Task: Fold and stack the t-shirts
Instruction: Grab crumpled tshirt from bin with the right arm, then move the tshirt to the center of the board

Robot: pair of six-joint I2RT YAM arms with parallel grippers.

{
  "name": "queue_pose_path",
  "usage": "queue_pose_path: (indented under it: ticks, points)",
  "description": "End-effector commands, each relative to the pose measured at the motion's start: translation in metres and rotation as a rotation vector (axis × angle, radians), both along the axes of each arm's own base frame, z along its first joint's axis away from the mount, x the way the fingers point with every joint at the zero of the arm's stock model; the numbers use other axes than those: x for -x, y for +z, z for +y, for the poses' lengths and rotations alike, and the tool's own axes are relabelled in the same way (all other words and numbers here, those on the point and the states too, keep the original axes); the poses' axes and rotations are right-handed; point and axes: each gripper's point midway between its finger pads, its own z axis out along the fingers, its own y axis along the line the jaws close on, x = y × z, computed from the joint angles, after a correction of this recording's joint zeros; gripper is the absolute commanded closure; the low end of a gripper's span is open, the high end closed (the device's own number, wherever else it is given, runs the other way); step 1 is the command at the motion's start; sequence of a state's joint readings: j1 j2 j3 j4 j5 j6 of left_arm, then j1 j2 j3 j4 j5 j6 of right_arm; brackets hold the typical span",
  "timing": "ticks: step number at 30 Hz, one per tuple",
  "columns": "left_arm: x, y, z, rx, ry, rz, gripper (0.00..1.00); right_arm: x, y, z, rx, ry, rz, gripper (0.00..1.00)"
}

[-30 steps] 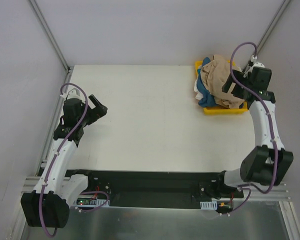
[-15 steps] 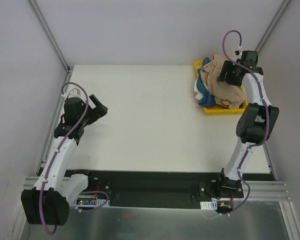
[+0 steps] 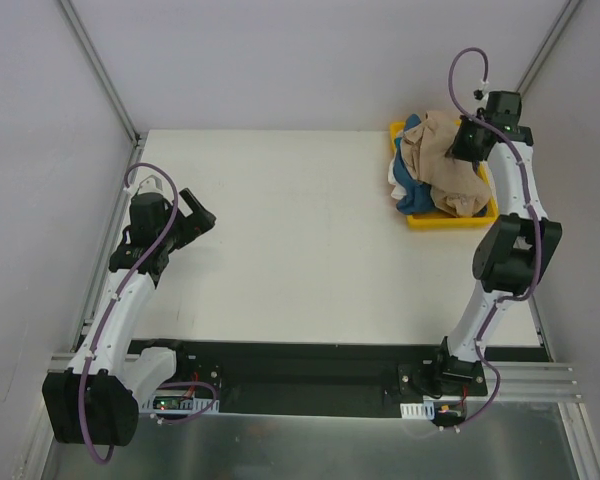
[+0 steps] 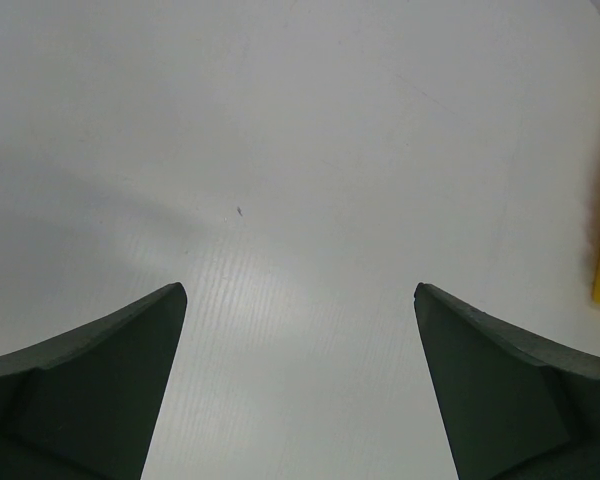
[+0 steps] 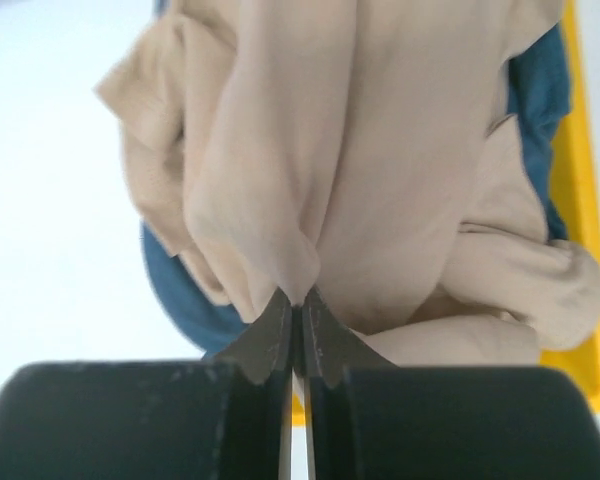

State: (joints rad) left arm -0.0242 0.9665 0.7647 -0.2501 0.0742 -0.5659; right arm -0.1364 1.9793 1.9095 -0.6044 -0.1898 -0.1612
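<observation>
Clamped tight with the right claw on a fold of the tan t-shirt, tips together and cloth bunched up right at them. Heaped along with the teal t-shirt in the yellow tray at the far right corner of the bench: at least 3 shirts, tan on top, teal and white peeking out at the left edge and underneath. Spread wide at the left claw, over bare bench on the left side, gripping nothing, well apart from the tray.
</observation>
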Motion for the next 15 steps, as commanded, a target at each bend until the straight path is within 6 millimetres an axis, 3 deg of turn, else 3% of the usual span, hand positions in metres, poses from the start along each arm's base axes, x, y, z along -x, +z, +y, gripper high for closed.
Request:
queue_pose_path:
  ticks: [1, 4, 9, 13, 15]
  points:
    - [-0.004, 0.021, 0.003, -0.011, 0.0, -0.054, 0.01, 0.033, 0.156, 0.005, 0.049, -0.007, -0.344, 0.99]
    - [-0.003, 0.023, 0.003, -0.016, -0.003, -0.061, 0.01, 0.049, 0.206, 0.003, 0.076, -0.029, -0.467, 0.99]
    - [-0.003, 0.021, 0.008, -0.035, 0.021, -0.061, 0.01, 0.075, 0.269, 0.008, 0.047, -0.06, -0.648, 0.99]
    - [-0.004, 0.022, 0.007, -0.031, 0.013, -0.061, 0.01, 0.109, 0.327, 0.033, -0.024, 0.013, -0.806, 0.99]
    - [-0.004, 0.022, 0.007, -0.026, 0.018, -0.059, 0.01, 0.128, 0.345, 0.059, -0.094, 0.097, -0.838, 0.99]
